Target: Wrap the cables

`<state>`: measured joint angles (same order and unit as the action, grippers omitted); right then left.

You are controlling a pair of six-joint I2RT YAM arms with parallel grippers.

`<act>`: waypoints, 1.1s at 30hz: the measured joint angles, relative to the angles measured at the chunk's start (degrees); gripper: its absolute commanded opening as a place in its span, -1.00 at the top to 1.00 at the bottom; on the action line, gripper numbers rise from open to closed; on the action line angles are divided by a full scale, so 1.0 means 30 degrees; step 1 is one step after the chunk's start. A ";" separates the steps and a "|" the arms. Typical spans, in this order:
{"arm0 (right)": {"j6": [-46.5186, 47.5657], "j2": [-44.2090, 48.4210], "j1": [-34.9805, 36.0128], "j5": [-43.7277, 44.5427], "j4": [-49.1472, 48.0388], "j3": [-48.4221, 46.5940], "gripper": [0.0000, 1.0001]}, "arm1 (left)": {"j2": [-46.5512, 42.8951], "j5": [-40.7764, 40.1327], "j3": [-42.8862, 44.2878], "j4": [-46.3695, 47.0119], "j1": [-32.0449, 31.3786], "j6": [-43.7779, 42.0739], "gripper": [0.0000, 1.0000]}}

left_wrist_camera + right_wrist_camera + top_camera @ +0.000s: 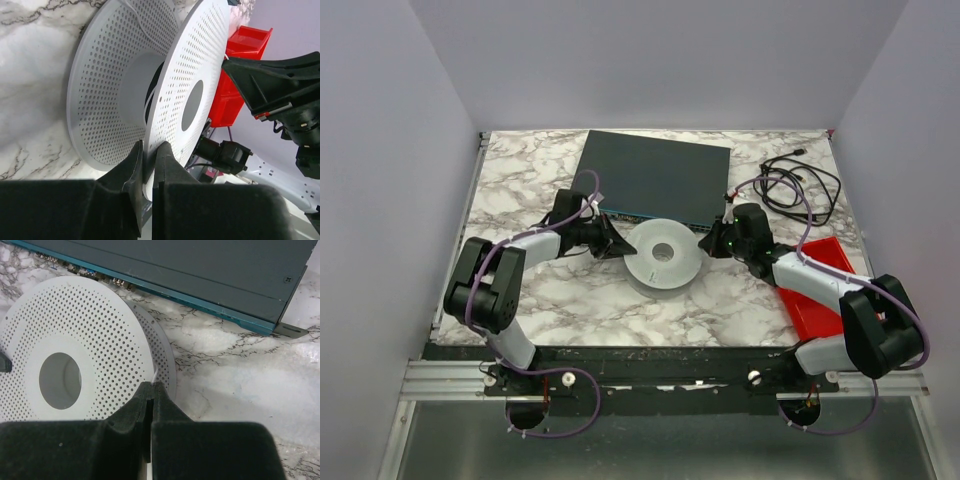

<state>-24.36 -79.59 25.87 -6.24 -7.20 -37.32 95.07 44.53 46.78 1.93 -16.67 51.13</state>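
Note:
A white perforated spool [665,253] lies on the marble table in front of the dark box. My left gripper [618,243] is at its left side, shut on the rim of one flange [149,150]. Between the flanges, the thin white wire [148,102] runs near the hub. My right gripper [712,243] is at the spool's right edge [152,386]. It is shut, and a short end of the white wire [156,374] sticks out of its tips, over the flange [90,340]. More of the wire runs across the inner face of the far flange.
A flat dark box with a teal front [660,175] lies behind the spool and also shows in the right wrist view [200,270]. Black cords with plugs [800,185] lie at the back right. A red bin [820,285] stands at the right under my right arm. Walls close in three sides.

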 measured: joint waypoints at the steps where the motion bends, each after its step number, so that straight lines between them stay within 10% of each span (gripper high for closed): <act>1: 0.0000 0.0000 0.0000 -0.0007 -0.0022 0.0000 0.99 | 0.0117 0.0044 0.0124 -0.0146 0.0058 -0.0044 1.00; 33: -0.0532 0.0160 -0.1829 -0.3942 -0.0707 0.0729 0.99 | 0.3293 -0.2776 0.8182 -1.0397 0.0015 -0.5020 1.00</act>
<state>-25.96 -79.11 20.38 -18.06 -9.32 -35.14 104.95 36.21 71.33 -29.26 -16.62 36.07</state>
